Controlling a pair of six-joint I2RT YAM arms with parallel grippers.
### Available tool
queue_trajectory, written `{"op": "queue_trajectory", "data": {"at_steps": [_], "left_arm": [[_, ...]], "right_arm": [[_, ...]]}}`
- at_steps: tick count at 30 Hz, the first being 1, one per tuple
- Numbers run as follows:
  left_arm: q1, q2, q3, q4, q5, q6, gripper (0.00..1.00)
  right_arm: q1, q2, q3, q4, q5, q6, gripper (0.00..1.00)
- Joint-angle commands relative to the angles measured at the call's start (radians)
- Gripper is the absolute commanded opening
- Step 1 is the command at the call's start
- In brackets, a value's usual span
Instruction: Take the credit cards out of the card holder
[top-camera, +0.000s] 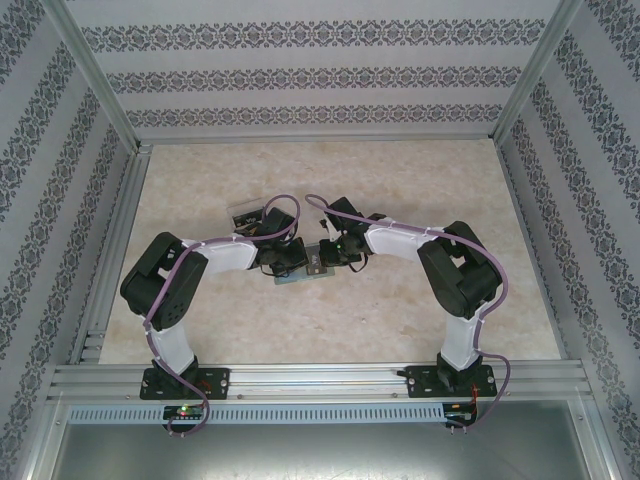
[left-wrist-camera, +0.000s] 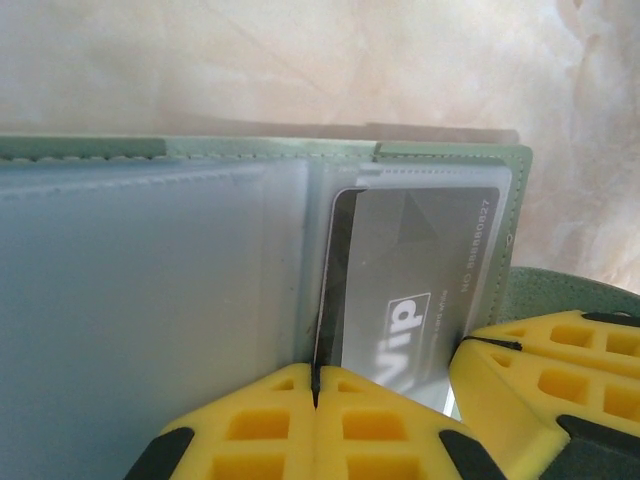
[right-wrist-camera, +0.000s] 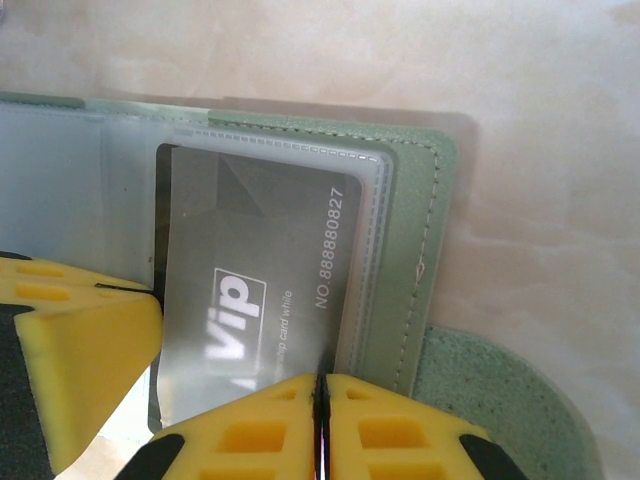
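Note:
The grey-green card holder (top-camera: 305, 272) lies open on the table between both grippers. Its pale blue-grey lining (left-wrist-camera: 150, 300) and stitched green rim (right-wrist-camera: 410, 250) show close up. A dark credit card (left-wrist-camera: 410, 270) printed "Vip" sits in a clear pocket (right-wrist-camera: 250, 240). My left gripper (left-wrist-camera: 315, 385) is shut on the near left edge of that dark card, a thin dark strip pinched between its yellow fingers. My right gripper (right-wrist-camera: 322, 385) is slightly open at the holder's near edge, at the pocket's right border. In the top view the left gripper (top-camera: 290, 262) and right gripper (top-camera: 335, 255) almost touch.
A transparent tray (top-camera: 245, 213) stands just behind the left gripper. The holder's textured green tab (right-wrist-camera: 500, 400) sticks out to the right. Marble tabletop (top-camera: 400, 180) stretches back to patterned walls with metal posts on three sides.

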Motion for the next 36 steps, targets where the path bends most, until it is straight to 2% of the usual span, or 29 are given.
{"op": "queue_trajectory", "data": {"at_steps": [1, 8, 16, 20, 27, 30, 33, 36], "left_arm": [[0.007, -0.026, -0.031, 0.014, 0.014, -0.007, 0.00], [0.035, -0.108, -0.076, -0.015, -0.016, 0.009, 0.00], [0.050, -0.126, -0.110, -0.013, -0.011, 0.015, 0.00], [0.052, -0.115, -0.096, 0.000, 0.029, 0.032, 0.00], [0.052, -0.110, -0.097, 0.004, 0.028, 0.027, 0.00], [0.052, -0.108, -0.100, 0.002, 0.027, 0.027, 0.00], [0.051, -0.108, -0.101, 0.002, 0.025, 0.027, 0.00], [0.052, -0.105, -0.099, 0.000, 0.026, 0.027, 0.00]], "right_arm": [[0.020, 0.032, 0.010, -0.003, -0.027, 0.009, 0.13], [0.012, 0.027, 0.008, -0.007, -0.022, 0.009, 0.13], [0.011, 0.029, 0.013, -0.010, -0.022, 0.007, 0.14], [0.016, 0.027, 0.018, -0.009, -0.022, 0.006, 0.17], [0.036, -0.013, 0.041, -0.015, 0.029, 0.000, 0.23], [0.044, -0.012, 0.060, -0.023, 0.034, -0.009, 0.22], [0.049, 0.008, 0.078, -0.028, 0.027, -0.010, 0.16], [0.049, 0.025, 0.084, -0.027, 0.031, -0.006, 0.14]]}}
